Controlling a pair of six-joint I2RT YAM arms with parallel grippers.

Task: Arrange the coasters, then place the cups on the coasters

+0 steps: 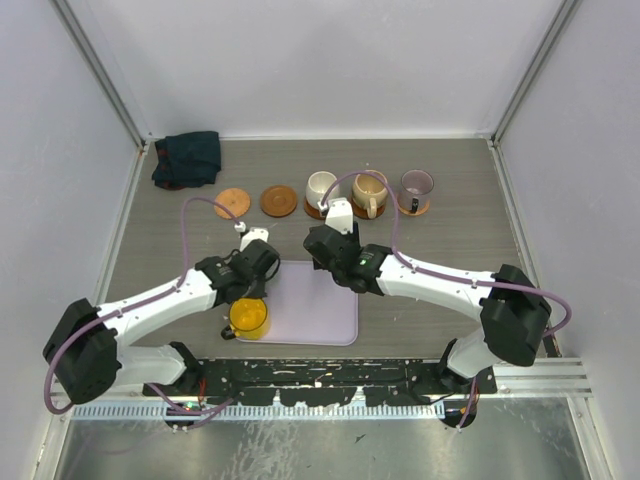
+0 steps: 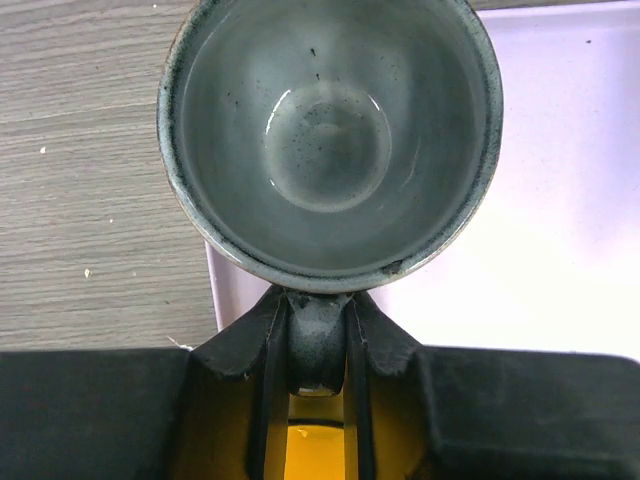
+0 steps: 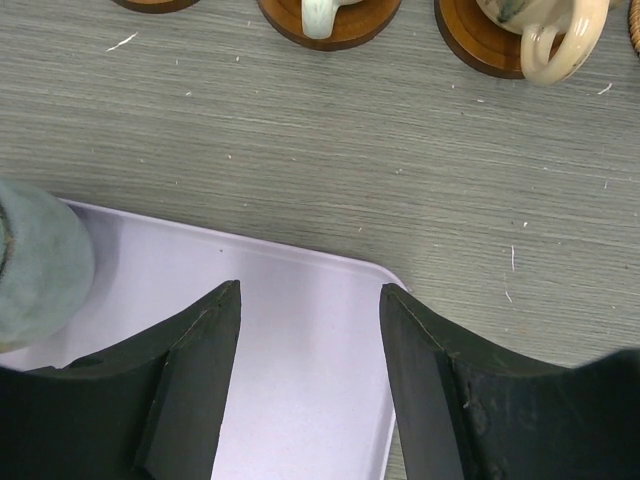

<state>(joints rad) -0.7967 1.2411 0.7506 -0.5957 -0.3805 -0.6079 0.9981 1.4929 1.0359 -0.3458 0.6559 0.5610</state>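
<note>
Worktop (image 1: 470,225) of grey wood grain, boxed by white walls (image 1: 330,60): left gripper (image 2: 318,340) jaws pinch the handle of the grey-green cup (image 2: 330,140) over the left edge of the lavender tray (image 2: 560,200); right gripper (image 3: 310,350) jaws hang spread above its far side.
</note>
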